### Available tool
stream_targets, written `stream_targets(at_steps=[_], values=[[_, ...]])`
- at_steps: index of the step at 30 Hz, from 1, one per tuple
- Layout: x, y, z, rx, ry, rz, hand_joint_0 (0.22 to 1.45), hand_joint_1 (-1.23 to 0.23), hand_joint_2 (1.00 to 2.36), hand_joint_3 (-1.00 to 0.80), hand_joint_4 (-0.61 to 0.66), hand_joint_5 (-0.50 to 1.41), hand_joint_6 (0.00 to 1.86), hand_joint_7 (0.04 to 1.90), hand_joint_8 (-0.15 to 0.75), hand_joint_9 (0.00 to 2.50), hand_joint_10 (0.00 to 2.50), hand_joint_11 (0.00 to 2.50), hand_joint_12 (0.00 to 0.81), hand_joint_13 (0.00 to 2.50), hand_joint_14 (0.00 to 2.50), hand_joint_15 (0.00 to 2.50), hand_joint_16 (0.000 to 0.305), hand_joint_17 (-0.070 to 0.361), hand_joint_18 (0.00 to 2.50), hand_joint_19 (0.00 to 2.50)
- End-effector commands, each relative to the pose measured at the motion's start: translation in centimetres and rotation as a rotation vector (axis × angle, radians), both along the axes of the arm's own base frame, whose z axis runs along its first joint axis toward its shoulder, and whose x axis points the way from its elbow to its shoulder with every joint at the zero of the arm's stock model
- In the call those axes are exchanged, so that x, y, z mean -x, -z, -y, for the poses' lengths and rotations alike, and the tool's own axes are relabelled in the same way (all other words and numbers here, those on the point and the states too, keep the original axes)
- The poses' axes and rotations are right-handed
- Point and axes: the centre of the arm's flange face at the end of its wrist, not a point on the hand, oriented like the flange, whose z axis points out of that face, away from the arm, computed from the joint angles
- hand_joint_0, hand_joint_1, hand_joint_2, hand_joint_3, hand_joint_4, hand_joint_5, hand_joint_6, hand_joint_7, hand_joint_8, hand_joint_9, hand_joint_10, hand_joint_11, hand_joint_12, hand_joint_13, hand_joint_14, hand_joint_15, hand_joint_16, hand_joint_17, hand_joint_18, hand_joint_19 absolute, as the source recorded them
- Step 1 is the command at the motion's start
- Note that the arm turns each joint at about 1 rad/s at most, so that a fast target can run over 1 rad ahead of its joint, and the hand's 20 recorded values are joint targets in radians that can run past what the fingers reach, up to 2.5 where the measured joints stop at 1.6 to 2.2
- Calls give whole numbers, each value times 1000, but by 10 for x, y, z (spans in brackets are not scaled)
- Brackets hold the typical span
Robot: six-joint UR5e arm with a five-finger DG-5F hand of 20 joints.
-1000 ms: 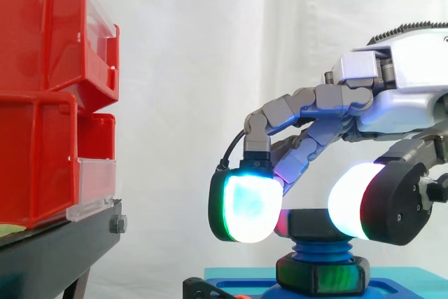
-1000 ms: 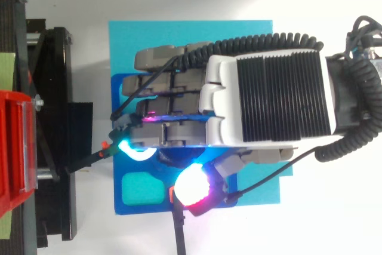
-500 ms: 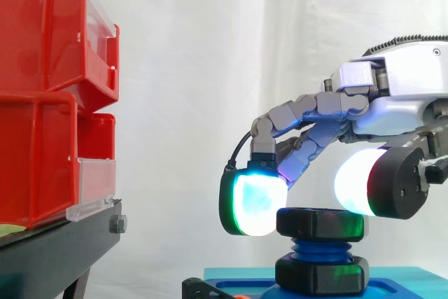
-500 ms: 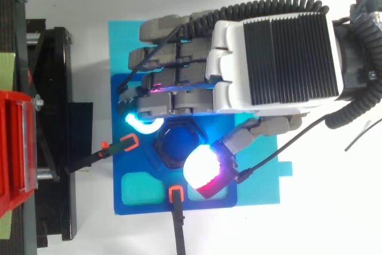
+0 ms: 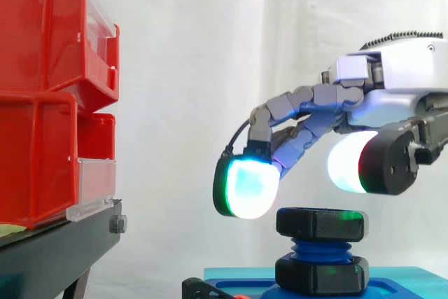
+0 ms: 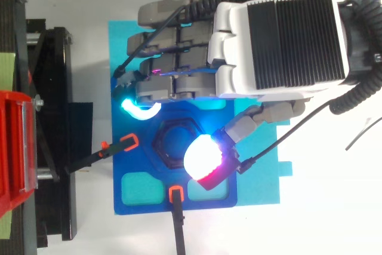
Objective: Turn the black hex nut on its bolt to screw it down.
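— Fingers (image 5: 245, 187) first: what are they doing?

— They are arching down and glowing cyan-green, and they are hanging apart from my thumb pad (image 5: 348, 162) with a wide gap between. They are gripping nothing, so my hand (image 6: 280, 46) is standing open.

— Walk me across from the left.

— Red bins (image 5: 42, 103) are stacking up at the left on a black stand (image 5: 59, 257), well apart from me. Next, my cyan-green fingertip is hovering just above and to the left of the black hex nut (image 5: 320, 223) without touching it. The nut is sitting high on its blue bolt (image 5: 320, 250), with threads showing below it and a second black hex piece (image 5: 320, 276) lying at the bolt's foot. To the right, my thumb pad is glowing white with a red edge and floating above the nut's right side.

— And from above?

— The nut is lying in the middle of a dark blue plate (image 6: 137, 168) on a cyan sheet (image 6: 119, 46). My fingers are reaching over the plate's upper edge, and the thumb pad is overlapping the nut's right corner.
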Motion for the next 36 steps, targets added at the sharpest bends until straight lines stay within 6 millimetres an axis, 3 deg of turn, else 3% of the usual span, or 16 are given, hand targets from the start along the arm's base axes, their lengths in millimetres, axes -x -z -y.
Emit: stream_targets(at_steps=[1,11,19,26,36], values=[[-4,-10,-4,-1,-12,17,416,-327,1000,-500,109,-119,503,958,212,667,7,226,248,525,6,169,31,69,304,178],[-10,-14,-27,3,-44,53,435,-336,1000,-500,122,-104,503,1082,210,666,8,240,242,529,7,180,30,67,307,186],[-19,15,-53,5,-76,19,446,-342,1000,-500,109,-94,502,1148,209,669,9,251,244,521,7,181,29,65,295,191],[-23,11,-60,2,-82,59,448,-348,1000,-500,86,-89,503,1269,212,669,9,262,244,521,7,183,28,64,290,187],[-23,13,-58,2,-82,51,451,-356,1000,-500,69,-115,582,1137,211,668,9,280,244,525,7,191,28,63,292,190]])
